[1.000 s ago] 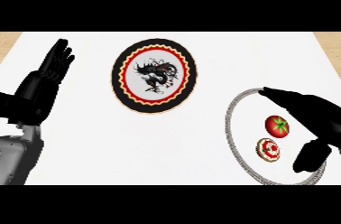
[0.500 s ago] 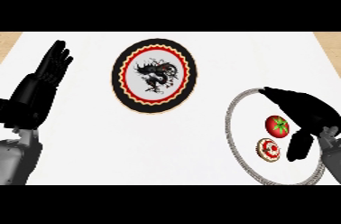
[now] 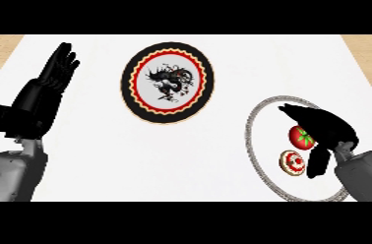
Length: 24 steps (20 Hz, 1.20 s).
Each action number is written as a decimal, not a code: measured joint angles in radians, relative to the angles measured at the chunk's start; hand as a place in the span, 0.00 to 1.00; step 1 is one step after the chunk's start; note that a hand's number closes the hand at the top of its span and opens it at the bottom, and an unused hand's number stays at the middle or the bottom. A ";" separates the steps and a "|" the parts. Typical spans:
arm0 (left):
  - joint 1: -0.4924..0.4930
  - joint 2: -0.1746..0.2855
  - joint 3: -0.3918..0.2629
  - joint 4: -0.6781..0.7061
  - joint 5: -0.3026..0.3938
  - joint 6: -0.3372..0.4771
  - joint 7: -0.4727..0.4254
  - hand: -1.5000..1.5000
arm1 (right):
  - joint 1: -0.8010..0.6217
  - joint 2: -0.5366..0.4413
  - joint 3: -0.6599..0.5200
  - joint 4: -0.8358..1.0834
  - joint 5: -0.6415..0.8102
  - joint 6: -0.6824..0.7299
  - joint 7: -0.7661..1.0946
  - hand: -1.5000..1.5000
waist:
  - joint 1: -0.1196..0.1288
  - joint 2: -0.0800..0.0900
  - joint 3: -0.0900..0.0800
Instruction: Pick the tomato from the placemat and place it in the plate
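A smooth white table (image 3: 218, 154) carries two round pieces. Toward 12 o'clock lies the plate (image 3: 167, 83): a glossy black disc with a red scalloped ring, a thin pale edge and a dark dragon figure on its grey-white middle. Toward 4 o'clock lies the placemat (image 3: 270, 135), a white oval edged with a speckled grey border.

The tomato (image 3: 300, 136), red and shiny with a green stalk, sits on the placemat right of its middle. At its 7 o'clock, just beside it, is a small round biscuit (image 3: 293, 163) with a tan rim and a red-and-white top.

The right hand (image 3: 327, 127) is spread over the tomato's 1 o'clock side, fingers (image 3: 298, 112) stretched out almost straight and thumb (image 3: 317, 163) hanging down apart from them; it clasps nothing. The left hand (image 3: 45, 98) rests at 9 o'clock, flat, fingers up.
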 measured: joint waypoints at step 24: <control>0.005 -0.037 0.056 -0.005 -0.040 -0.049 0.016 0.50 | 0.054 0.103 -0.240 0.219 0.250 -0.364 0.000 1.00 | -0.012 -0.007 -0.006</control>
